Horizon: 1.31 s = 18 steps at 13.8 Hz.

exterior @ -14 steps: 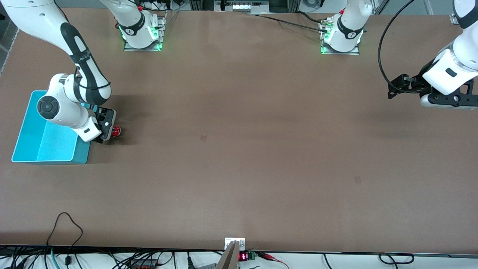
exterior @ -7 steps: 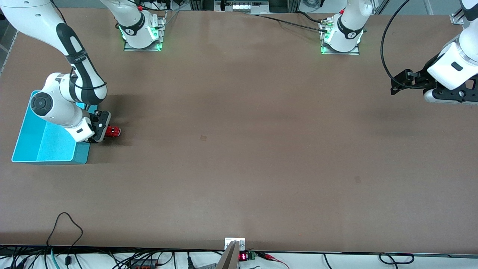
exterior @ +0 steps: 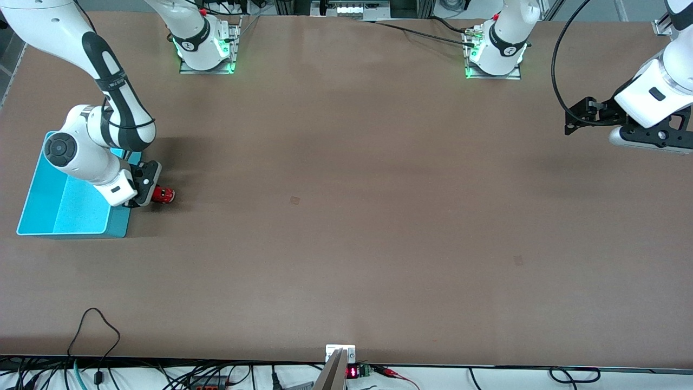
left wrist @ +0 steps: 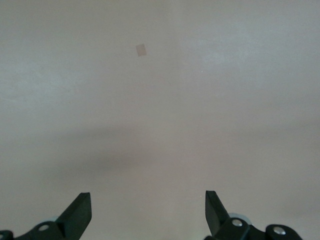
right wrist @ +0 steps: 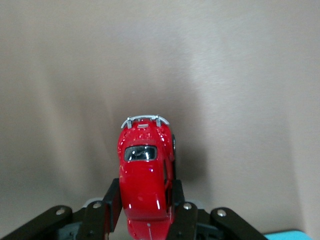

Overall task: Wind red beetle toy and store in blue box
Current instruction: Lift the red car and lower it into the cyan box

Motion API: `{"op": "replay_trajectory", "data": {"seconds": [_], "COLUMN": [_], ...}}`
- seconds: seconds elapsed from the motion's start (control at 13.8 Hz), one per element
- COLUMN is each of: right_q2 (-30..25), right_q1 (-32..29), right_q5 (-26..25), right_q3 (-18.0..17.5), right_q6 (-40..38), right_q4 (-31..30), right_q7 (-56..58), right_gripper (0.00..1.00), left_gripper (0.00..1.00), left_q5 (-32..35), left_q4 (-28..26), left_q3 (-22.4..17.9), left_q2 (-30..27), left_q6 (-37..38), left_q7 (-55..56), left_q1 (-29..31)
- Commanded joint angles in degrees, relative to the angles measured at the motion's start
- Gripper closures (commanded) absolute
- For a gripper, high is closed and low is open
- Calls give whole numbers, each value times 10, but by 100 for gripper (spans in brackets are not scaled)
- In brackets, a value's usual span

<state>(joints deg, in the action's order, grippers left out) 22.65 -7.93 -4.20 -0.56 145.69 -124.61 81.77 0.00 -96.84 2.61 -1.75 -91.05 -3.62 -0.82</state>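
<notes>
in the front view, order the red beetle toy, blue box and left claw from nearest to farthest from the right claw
1. red beetle toy: clamped between the right claw's fingers, beside the box.
2. blue box: next to the toy, at the right arm's end.
3. left claw: open, waiting over the left arm's end.

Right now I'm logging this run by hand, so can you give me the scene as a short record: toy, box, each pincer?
toy: red beetle toy, gripped by its sides, beside the blue box
toy in box: no, over the bare table
box: blue box, at the right arm's end of the table, nothing visible in the part that shows
right pincer: right pincer, shut on the toy, low beside the box
left pincer: left pincer, open, holding nothing, waiting over the left arm's end of the table
</notes>
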Motion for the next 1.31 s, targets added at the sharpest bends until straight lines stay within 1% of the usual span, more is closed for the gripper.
{"op": "replay_trajectory", "data": {"seconds": [0.0, 0.15, 0.22, 0.29, 0.44, 0.51, 0.58, 0.73, 0.8, 0.94, 1.09, 1.16, 1.23], "right_q2": [-34, -64, -77, -84, -85, -84, -84, -82, -79, -66, -46, -38, -30], "right_q1": [13, 24, 29, 33, 41, 41, 39, 34, 30, 26, 18, 10, -6], "right_q5": [7, 19, 41, 75, 146, 161, 162, 156, 156, 158, 167, 177, 180], "right_q3": [-2, -2, -3, -3, -1, -1, 6, 36, 61, 119, 165, 173, 174], "right_q6": [-2, -29, -42, -44, -59, -77, -102, -143, -160, -171, -166, -170, -170], "right_q4": [13, 16, 17, 28, 66, 85, 105, 137, 142, 145, 151, 157, 157], "right_q7": [-56, -130, -163, -193, -285, -346, -403, -498, -540, -572, -573, -573, -572], "right_gripper": [68, 68, 68, 68, 68, 71, 71, 73, 75, 76, 77, 80, 80], "left_gripper": [0, 0, 0, 0, 0, 0, 0, 0, 0, 0, 0, 0, 0], "left_q5": [1, 0, 0, 1, 1, 1, 1, 1, 1, 1, 1, 1, 1], "left_q4": [10, 11, 12, 12, 12, 12, 12, 12, 12, 12, 12, 12, 13], "left_q3": [6, 6, 6, 5, 4, 6, 6, 6, 6, 3, 2, 2, 1], "left_q2": [5, 6, 6, 6, 6, 6, 6, 6, 6, 6, 6, 6, 6], "left_q6": [11, 11, 11, 11, 11, 12, 11, 13, 18, 21, 20, 20, 20], "left_q7": [-9, -9, -10, -11, -11, -10, -11, -11, -11, -11, -11, -11, -11], "left_q1": [1, 5, 6, 8, 8, 7, 8, 8, 8, 8, 9, 8, 8]}}
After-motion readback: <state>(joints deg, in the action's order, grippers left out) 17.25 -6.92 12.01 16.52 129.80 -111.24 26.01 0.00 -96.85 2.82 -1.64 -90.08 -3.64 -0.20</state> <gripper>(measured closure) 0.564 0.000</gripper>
